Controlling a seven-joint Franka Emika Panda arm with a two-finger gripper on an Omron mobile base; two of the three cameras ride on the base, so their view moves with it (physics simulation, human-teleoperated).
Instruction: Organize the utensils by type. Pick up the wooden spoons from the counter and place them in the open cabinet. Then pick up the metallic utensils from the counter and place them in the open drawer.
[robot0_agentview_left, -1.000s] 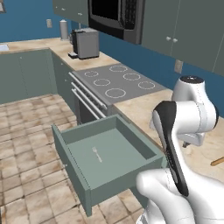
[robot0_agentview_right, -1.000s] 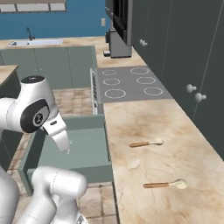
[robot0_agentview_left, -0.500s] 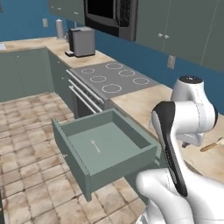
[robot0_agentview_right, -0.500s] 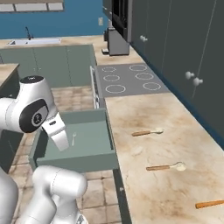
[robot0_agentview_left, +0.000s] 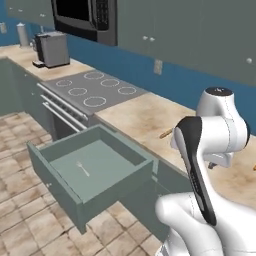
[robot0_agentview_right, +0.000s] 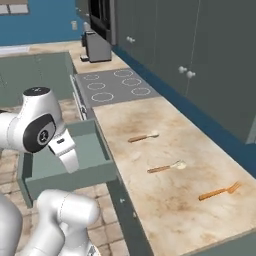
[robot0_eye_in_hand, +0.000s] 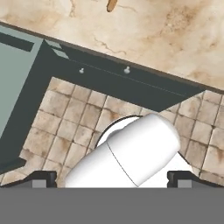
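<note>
Along the counter (robot0_agentview_right: 165, 200) lie two wooden spoons (robot0_agentview_right: 143, 137), well apart; beside it the drawer (robot0_agentview_left: 95, 167) stands open. Light, stiff, smooth sticks, I judge; best pinched mid-handle. My gripper (robot0_eye_in_hand: 112, 178) gapes fully, holding nothing.

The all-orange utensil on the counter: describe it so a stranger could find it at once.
Start at the stovetop and follow the beige counter away from it. Past two wooden spoons lies the orange utensil. It alone has no cream bowl.
</note>
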